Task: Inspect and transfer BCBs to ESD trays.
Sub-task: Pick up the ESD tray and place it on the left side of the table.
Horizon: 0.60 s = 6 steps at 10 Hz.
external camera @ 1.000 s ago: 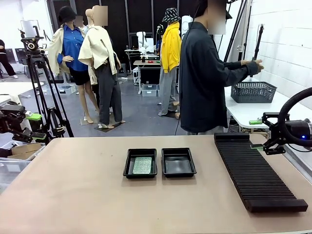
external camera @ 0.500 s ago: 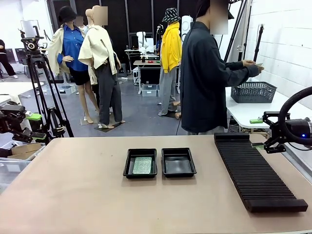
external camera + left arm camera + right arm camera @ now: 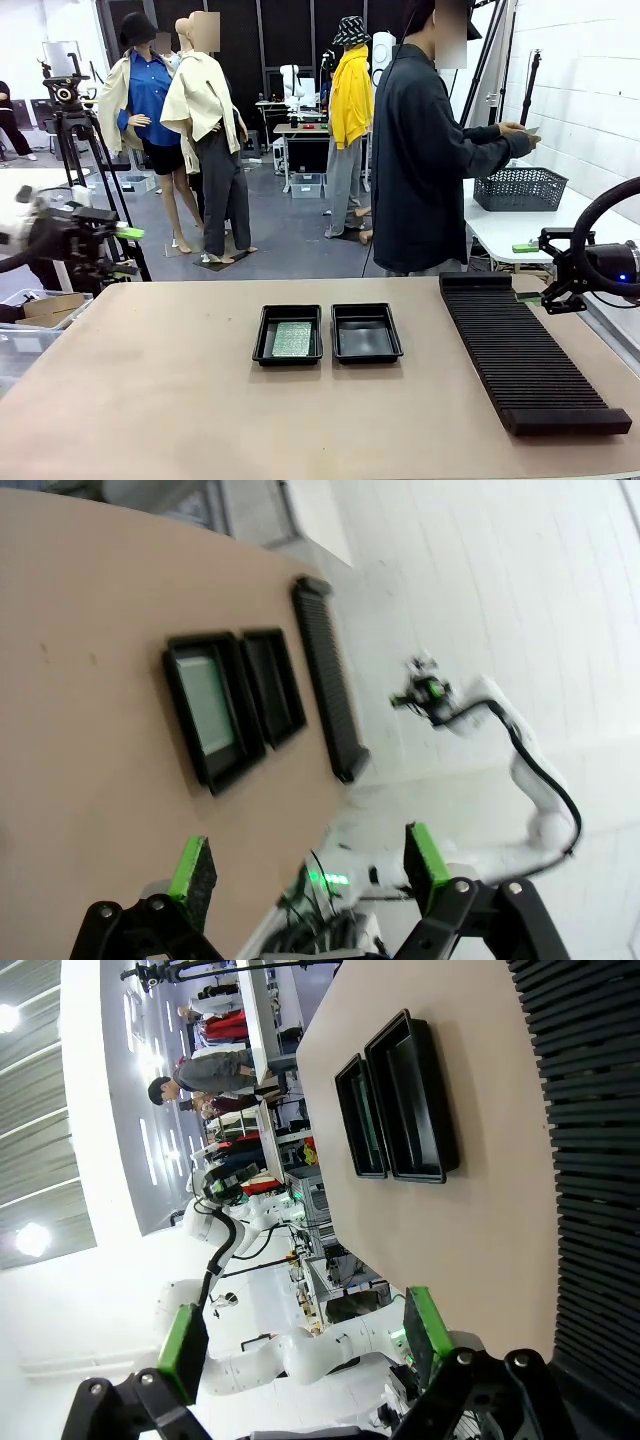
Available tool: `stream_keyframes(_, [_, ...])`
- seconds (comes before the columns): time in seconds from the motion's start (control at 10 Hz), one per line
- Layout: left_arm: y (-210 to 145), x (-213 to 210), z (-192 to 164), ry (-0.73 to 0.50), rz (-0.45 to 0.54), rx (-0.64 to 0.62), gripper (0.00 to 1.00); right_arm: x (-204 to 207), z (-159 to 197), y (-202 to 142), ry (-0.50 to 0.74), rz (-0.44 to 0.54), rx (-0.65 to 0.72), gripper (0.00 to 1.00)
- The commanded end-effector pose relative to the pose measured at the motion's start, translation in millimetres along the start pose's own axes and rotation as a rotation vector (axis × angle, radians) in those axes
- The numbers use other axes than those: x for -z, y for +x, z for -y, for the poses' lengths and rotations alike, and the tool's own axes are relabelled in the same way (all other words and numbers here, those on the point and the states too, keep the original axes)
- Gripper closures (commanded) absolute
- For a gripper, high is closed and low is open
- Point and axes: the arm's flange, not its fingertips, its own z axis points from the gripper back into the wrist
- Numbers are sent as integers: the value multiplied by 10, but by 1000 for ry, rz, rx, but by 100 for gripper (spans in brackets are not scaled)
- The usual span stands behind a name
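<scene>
BCB (image 3: 293, 338) sits flat in one ESD tray (image 3: 262, 340), the other tray (image 3: 366, 335) bare; left gripper (image 3: 125, 250) and right gripper (image 3: 527, 272) hover, fingers spread, empty. I'd set the next one down level, centred.

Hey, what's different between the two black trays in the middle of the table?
The left tray holds a green circuit board lying flat on its floor; the right tray has a bare floor. The right tray sits nearer the long ribbed rack; the left tray is farther from it. Both are black, shallow, rectangular, alike in size, and lie side by side.
</scene>
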Motion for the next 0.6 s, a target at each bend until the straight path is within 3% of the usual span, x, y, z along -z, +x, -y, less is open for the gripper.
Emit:
stream_keyframes(0.0, [113,445,118,84,18,-56,0,-3,-6,-27,2,2,0,0])
stream_keyframes(0.5, [313,1451,280,329,-29,-32,0,-3,-6,-27,2,2,0,0])
